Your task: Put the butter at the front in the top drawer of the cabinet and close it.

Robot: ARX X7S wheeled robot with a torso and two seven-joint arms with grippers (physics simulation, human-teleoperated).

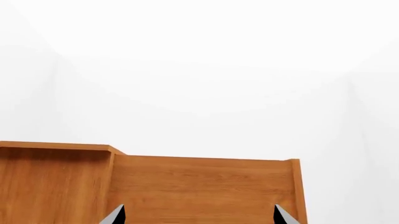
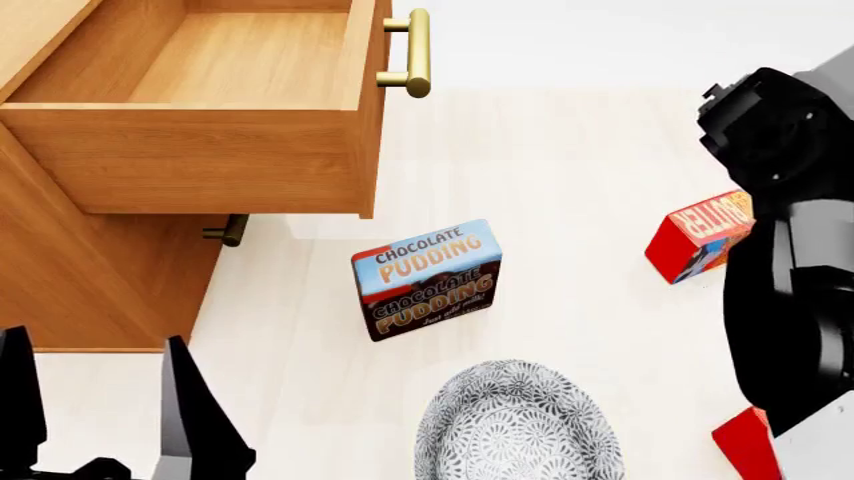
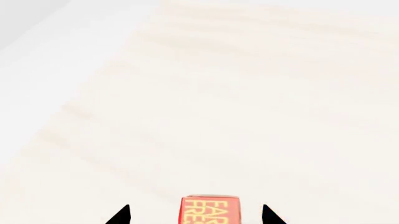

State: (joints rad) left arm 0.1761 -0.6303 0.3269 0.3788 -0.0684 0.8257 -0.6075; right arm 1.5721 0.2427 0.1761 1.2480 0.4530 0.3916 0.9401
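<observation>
The cabinet [image 2: 94, 270] stands at the left with its top drawer [image 2: 240, 150] pulled out and nothing inside; the brass handle [image 2: 414, 52] faces right. A red butter box [image 2: 742, 446] lies at the front right, partly behind my right arm. In the right wrist view a second butter [image 3: 210, 211] shows between the fingers of my open right gripper [image 3: 196, 217], with a gap on each side. This second red butter box [image 2: 697, 236] lies farther back. My left gripper [image 2: 91, 342] is open at the front left, facing the cabinet's wood [image 1: 199, 186].
A chocolate pudding box [image 2: 427, 278] lies in the middle of the pale table [image 2: 574, 150]. A patterned grey bowl [image 2: 518, 425] sits in front of it. The lower drawer's handle [image 2: 230, 232] shows under the open drawer. My right arm [image 2: 794, 300] fills the right edge.
</observation>
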